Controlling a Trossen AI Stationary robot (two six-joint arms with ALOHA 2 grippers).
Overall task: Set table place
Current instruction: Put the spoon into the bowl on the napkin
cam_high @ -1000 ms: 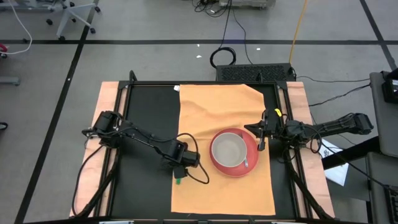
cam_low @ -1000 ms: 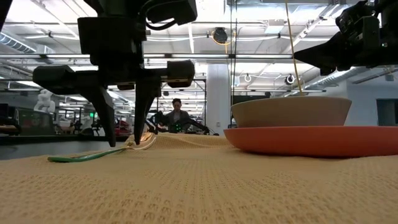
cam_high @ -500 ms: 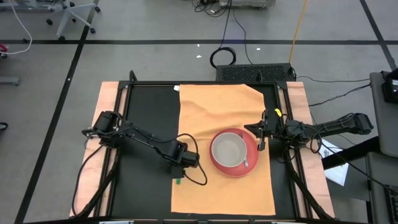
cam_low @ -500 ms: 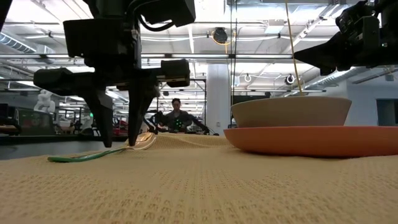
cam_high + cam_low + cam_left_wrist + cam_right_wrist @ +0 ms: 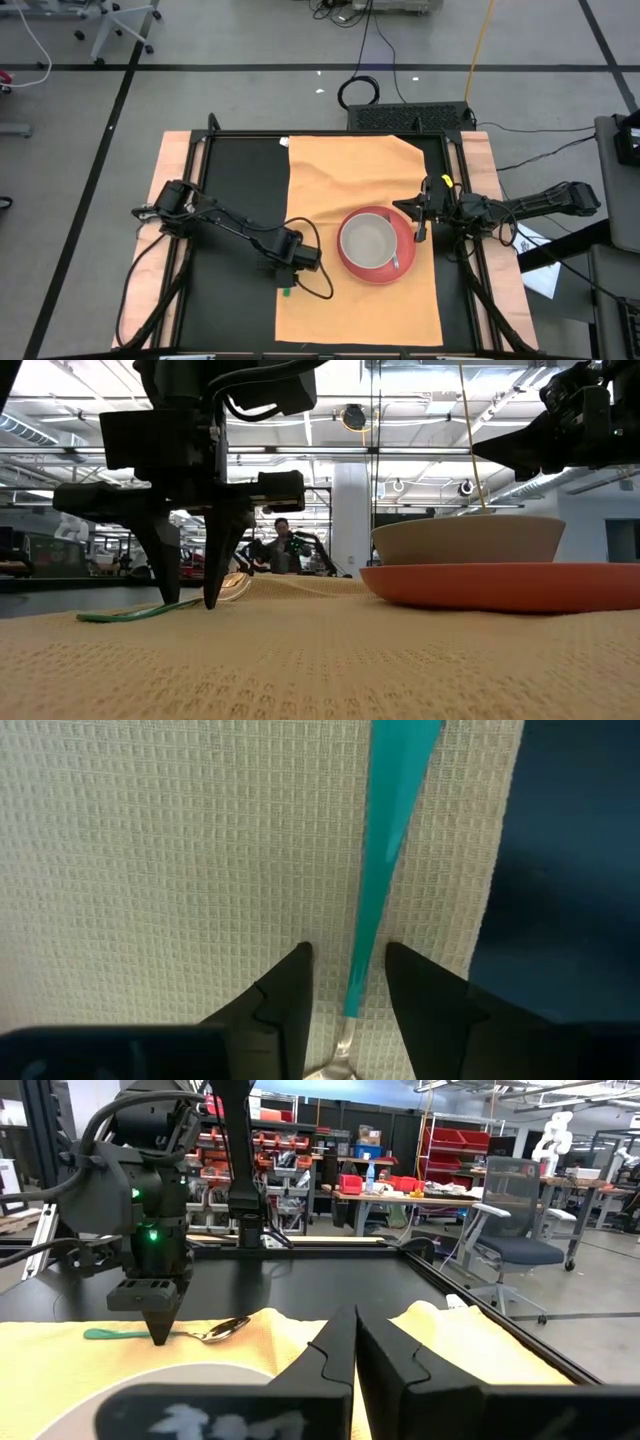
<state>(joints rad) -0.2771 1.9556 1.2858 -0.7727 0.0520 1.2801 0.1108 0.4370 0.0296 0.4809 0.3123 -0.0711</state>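
Left gripper (image 5: pixel 345 982): fingers a narrow gap apart, tips down on the table place (image 5: pixel 340 185) at its left edge, straddling one spoon (image 5: pixel 385 840) with a teal handle (metal bowl end just beside the fingertips); grip not closed on it. Right gripper (image 5: pixel 418 225): fingers pressed together, holding nothing, hovering by the plate's right rim. One red plate (image 5: pixel 400 268) on the mat, carrying one pale bowl (image 5: pixel 367 241). One orange-tan mat, spread over the black tabletop (image 5: pixel 240 180).
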